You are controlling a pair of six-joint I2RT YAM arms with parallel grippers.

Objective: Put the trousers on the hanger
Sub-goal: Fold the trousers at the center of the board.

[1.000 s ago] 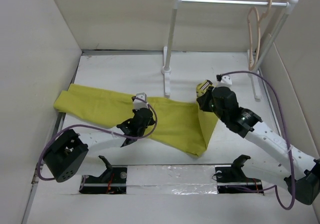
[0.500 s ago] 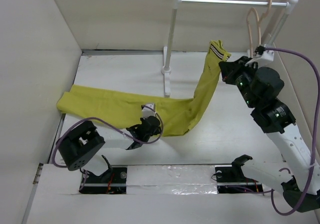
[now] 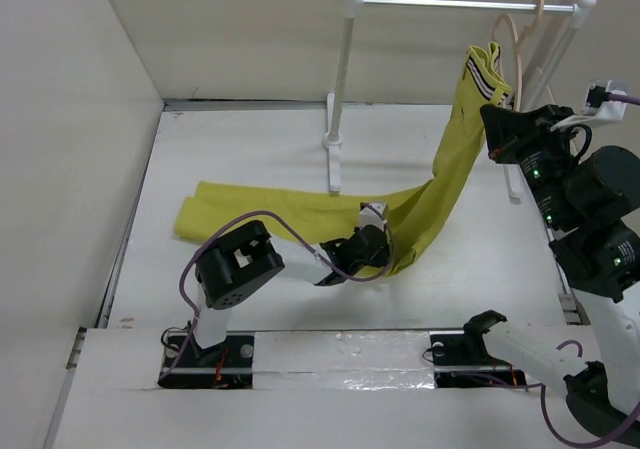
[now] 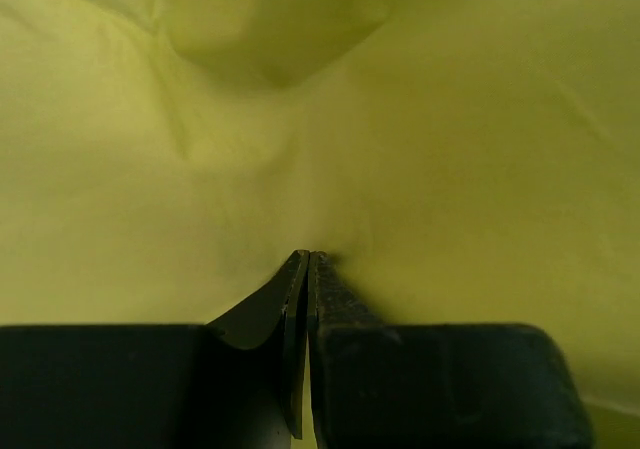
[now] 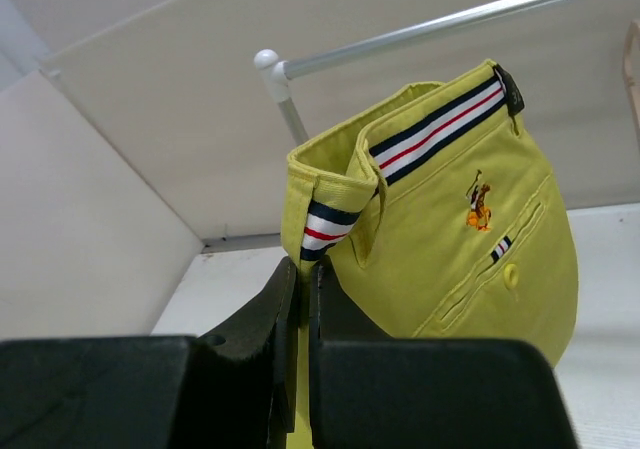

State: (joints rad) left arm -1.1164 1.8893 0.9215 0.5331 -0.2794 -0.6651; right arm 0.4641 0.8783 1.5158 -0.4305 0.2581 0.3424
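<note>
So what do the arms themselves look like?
Left arm and right arm: black joint housings, white links, looping purple cables. Right one has green lights and a white plug. Fingers black, flat, tapered.

Bright, even, diffuse light falls from above in the top view; the white table [image 3: 250, 149] is nearly overexposed; shadows under the trousers [image 3: 290, 209] and the arms are faint and soft-edged; silvery tape [image 3: 340, 381] along the near edge gives patchy glare; the side walls splay outward, wide-angle fashion. At the left wrist the cloth is out of focus; the left gripper [image 4: 305, 259] is featureless black. At the right wrist the waistband is crisp; the right gripper [image 5: 303, 266] is equally underexposed; the rail [image 5: 440, 24] glints.
</note>
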